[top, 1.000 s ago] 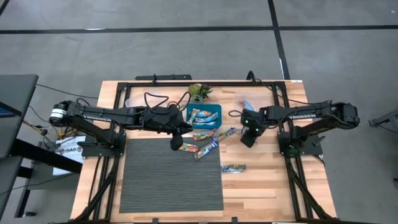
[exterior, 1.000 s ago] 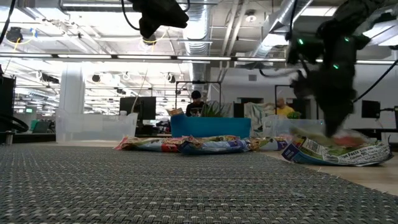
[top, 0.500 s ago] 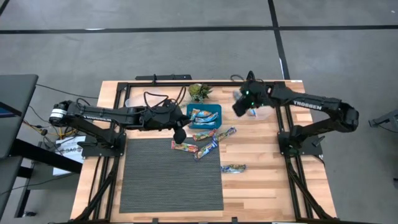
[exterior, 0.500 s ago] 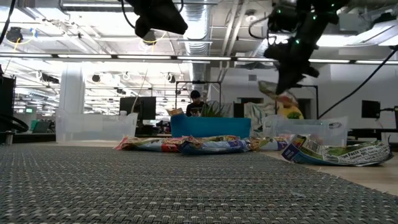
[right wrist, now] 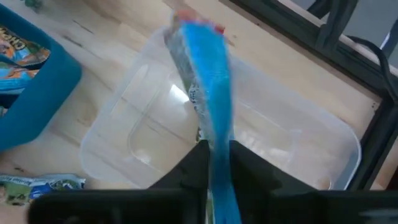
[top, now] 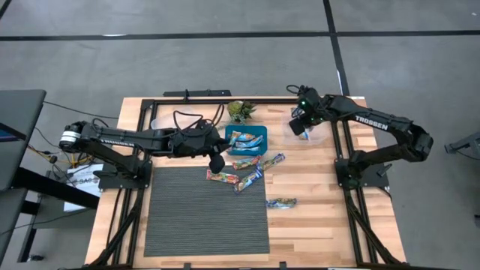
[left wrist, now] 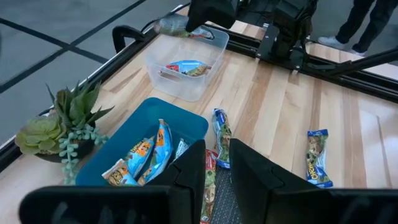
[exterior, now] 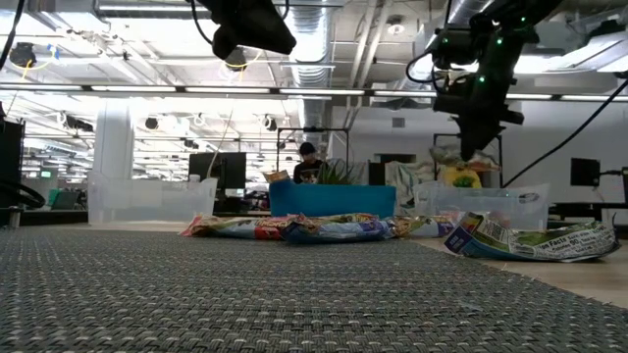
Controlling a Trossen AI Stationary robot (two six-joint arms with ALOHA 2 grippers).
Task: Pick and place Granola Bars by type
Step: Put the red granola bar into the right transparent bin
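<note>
My right gripper (top: 301, 126) is over a clear tub (top: 319, 137) at the table's far right, shut on a bright blue granola bar (right wrist: 205, 87). The left wrist view shows one bar (left wrist: 186, 67) lying in that tub. My left gripper (top: 216, 163) hovers near the blue bin (top: 260, 130), its fingers a little apart and holding nothing. The bin holds several bars (left wrist: 146, 155). Several more bars lie flat on the wood: one (top: 223, 177) at the mat's far edge, others (top: 251, 176), (top: 271, 160), and one (top: 281, 202) nearer. My right gripper pinches the blue bar between its two fingers at the bar's near end (right wrist: 216, 155). The fingers point down at a slant from above, and the bar runs along them and sticks out ahead. The bar is lifted clear, above the clear tub (right wrist: 124, 143).
A grey ribbed mat (top: 206, 214) covers the near left of the table. A small green plant (top: 240, 110) stands at the far edge beside the blue bin. Another clear tub (top: 161, 121) sits far left. Black frame rails run along the table's sides. People show in the room behind.
My right gripper has risen from the table near the loose bars. It swung toward the far edge, carrying the blue bar, and is now above the clear tub. My left gripper shifted a little toward the far edge and then stayed still.
</note>
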